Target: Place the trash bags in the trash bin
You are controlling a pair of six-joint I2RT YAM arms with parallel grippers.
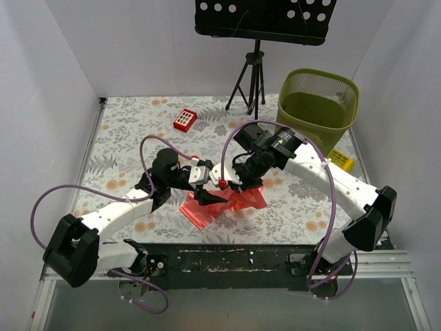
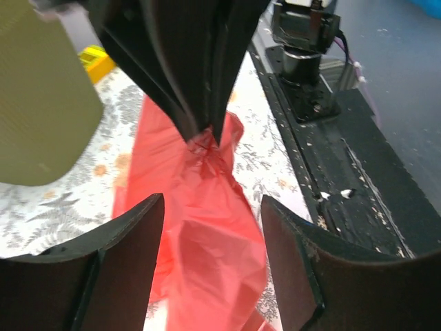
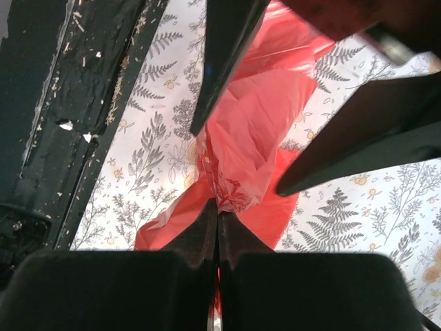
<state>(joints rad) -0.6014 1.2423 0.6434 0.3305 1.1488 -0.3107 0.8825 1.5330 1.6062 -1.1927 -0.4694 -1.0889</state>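
Slippage is the likeliest risk; the trash bags (image 1: 219, 205), at lower centre of the top view, are pinched by one bunched fold in the fully closed right gripper (image 3: 218, 215); the left gripper (image 2: 210, 207) stands open astride the film, gripping nothing; tearing could be caused by opposed pulls; no bag is seen in the trash bin (image 1: 303, 117), upper right.

My worktop (image 1: 117, 148) wears a floral cloth. A small red box with white buttons (image 1: 185, 120) lies toward the back, left of a black tripod stand (image 1: 252, 76); a yellow block (image 1: 340, 159) sits far right.
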